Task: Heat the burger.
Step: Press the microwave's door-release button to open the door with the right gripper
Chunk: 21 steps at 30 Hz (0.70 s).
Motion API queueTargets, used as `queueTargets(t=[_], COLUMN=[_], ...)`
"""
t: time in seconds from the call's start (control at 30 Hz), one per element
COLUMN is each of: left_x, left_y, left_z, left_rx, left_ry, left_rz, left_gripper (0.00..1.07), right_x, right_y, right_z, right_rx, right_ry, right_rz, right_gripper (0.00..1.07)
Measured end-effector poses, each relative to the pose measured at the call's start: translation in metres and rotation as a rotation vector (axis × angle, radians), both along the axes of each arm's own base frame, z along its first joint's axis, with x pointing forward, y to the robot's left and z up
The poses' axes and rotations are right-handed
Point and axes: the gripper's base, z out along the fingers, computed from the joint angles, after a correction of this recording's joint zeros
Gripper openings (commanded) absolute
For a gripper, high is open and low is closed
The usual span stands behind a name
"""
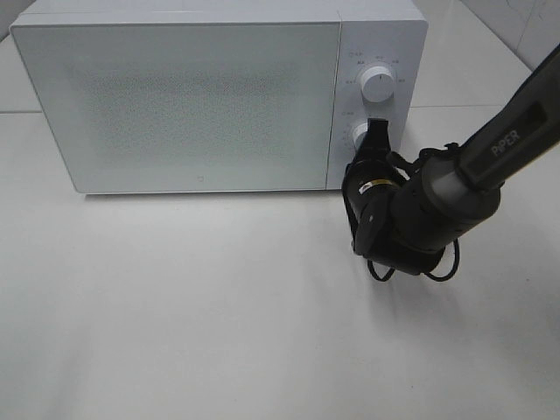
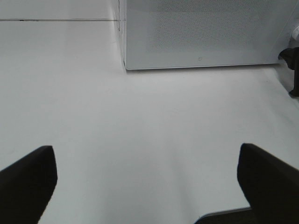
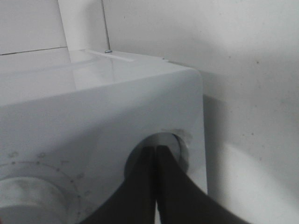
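Black two-fingered right tool (image 1: pixel 378 133): pinched fully shut, nothing between the fingers, tips pressed against the round white lower knob (image 1: pixel 360 134) of the white box-shaped microwave oven (image 1: pixel 175 96). Wide-spread left tool (image 2: pixel 145 182): gripping nothing, hovering fairly high over bare ground in front of the oven's front corner.

Plain matte white surface (image 1: pixel 219 332) under everything, with a soft shadow beneath the dark grey arm (image 1: pixel 490 149) lettered PiPER. White tiled wall (image 1: pixel 525 31) at the far right corner.

Lower knob mostly covered by the closed fingers, round white upper knob (image 1: pixel 378 83) clear above it. Oven door shut, its pale dotted panel opaque, inside impossible to see. Left tool outside the high view, and only two dark finger ends in its own wrist view, cut off by the frame edge.

Burger: seen in no view. Place and look impossible to tell.
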Motion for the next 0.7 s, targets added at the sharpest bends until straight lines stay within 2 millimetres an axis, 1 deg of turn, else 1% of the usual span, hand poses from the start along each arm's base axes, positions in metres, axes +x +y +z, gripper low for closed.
queueTargets(t=[0.17, 0.7], left_x=[0.0000, 0.0000], left_y=[0.0000, 0.0000], left_z=[0.0000, 0.0000], left_rx=[0.000, 0.000], left_ry=[0.000, 0.000], left_rz=[0.000, 0.000], left_gripper=[0.98, 0.98], right_x=[0.0023, 0.0024], right_y=[-0.0001, 0.0021], right_z=[-0.0027, -0.0028], right_rx=[-0.010, -0.020], right_ry=[-0.036, -0.048], right_rz=[-0.034, -0.048], right_gripper=[0.00, 0.00])
